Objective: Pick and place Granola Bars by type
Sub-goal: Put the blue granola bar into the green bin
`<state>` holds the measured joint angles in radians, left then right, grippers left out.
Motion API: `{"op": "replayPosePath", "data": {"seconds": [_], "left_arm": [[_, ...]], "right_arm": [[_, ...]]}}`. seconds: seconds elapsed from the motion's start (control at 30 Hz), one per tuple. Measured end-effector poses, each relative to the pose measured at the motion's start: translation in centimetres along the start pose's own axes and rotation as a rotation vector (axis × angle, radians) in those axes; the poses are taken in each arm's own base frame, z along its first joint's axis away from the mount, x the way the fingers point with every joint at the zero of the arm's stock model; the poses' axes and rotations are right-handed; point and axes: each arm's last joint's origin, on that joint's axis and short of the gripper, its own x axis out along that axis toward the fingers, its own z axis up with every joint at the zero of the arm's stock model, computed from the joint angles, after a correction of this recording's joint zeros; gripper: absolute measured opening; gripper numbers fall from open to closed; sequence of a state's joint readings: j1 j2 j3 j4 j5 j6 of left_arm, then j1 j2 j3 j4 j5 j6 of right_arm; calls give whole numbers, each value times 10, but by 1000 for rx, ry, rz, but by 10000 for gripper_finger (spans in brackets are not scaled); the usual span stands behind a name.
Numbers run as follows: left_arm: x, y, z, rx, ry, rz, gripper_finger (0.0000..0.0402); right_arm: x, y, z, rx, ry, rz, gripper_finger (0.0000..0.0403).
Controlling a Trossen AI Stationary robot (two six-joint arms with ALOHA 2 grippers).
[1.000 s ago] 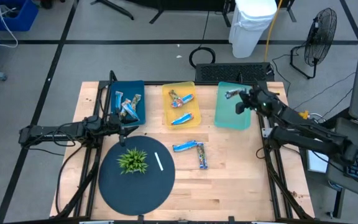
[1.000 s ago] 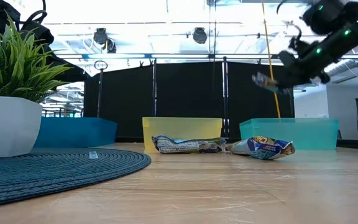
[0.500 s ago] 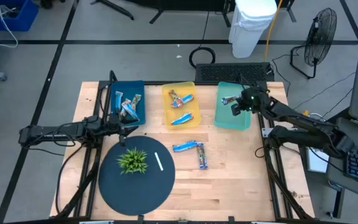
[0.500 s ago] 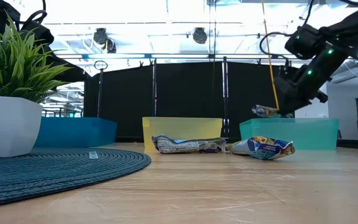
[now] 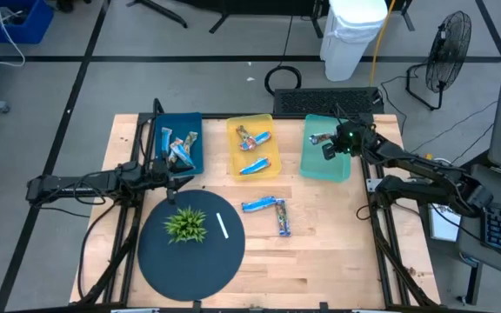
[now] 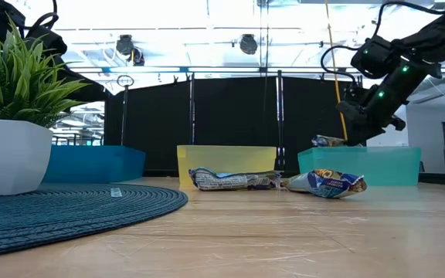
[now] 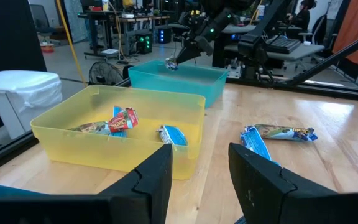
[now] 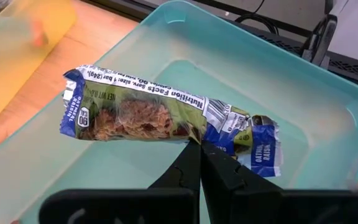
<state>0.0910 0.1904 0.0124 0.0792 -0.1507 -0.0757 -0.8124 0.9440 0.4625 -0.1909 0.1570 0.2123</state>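
Our right hand, fingers pinched on one edge of a green-and-blue granola bar, hangs over the teal bin. Our left hand waits, fingers apart, by the yellow bin. The edge grip is thin; we judge the bar could slip or land on the rim.

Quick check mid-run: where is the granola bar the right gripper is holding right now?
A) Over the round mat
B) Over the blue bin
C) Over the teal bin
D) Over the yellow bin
C: the right gripper has its fingers pinched on the granola bar, held above the teal bin.
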Motion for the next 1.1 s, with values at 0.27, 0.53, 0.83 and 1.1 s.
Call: {"op": "replayPosePath", "data": {"seconds": [0.27,0.53,0.83,1.1], "left_arm": [[0,0,0,0,0,0,161],[0,0,0,0,0,0,161],[0,0,0,0,0,0,161],[0,0,0,0,0,0,161]], "right_arm": [[0,0,0,5,0,-1,4],[0,0,0,7,0,-2,35],[-3,15,10,-6,-79,267,70],[-40,83,19,-223,-315,987,60]]}}
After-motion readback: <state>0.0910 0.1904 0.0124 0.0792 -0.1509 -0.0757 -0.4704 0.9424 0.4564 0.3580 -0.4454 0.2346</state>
